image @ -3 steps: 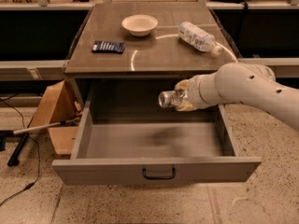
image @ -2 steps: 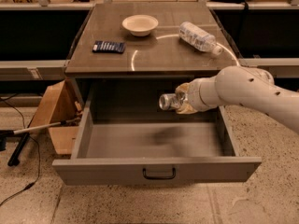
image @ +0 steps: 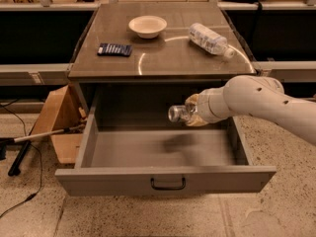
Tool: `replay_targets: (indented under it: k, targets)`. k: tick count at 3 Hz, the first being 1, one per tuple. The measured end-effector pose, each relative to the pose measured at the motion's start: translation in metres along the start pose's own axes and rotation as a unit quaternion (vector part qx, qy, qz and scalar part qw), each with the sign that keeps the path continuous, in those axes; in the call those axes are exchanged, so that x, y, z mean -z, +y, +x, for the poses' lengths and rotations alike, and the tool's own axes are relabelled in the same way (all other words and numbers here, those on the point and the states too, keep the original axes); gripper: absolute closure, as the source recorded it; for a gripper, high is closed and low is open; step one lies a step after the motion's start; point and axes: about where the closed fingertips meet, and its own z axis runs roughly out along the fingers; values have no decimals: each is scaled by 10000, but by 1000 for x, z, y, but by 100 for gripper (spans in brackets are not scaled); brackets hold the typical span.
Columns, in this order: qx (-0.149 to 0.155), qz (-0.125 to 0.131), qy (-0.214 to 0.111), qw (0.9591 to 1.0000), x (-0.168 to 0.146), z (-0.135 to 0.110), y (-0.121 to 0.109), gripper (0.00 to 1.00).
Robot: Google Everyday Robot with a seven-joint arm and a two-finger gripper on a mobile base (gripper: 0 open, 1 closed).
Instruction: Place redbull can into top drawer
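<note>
Two steps are left, as I judge it: lowering the can and letting go. Nearest the camera, the drawer (image: 98,179) stands pulled well out, its black handle (image: 168,183) centred on the front panel, and its grey floor holds nothing but a soft shadow. Above that floor, right of the middle, the gripper (image: 191,115) is closed around the can (image: 177,113), which lies on its side in the air with one shiny round end turned to the left. The can is over the drawer's opening but rests on nothing, so the carrying looks done while lowering and release are not yet done. The white arm (image: 256,100) reaches in from the right. Farther back, on the countertop (image: 163,58), lie a dark packet (image: 114,49), a pale bowl (image: 147,25) and a clear bottle (image: 210,38), all well apart from the can.
</note>
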Motion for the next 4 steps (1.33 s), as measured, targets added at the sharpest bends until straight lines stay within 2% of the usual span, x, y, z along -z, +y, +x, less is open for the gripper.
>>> replay_targets:
  k: [3,4]
  targets:
    - [-93,-238,148,9996,-13,6,15,100]
    - [-79,-501,380,9980,-24,13,29,100]
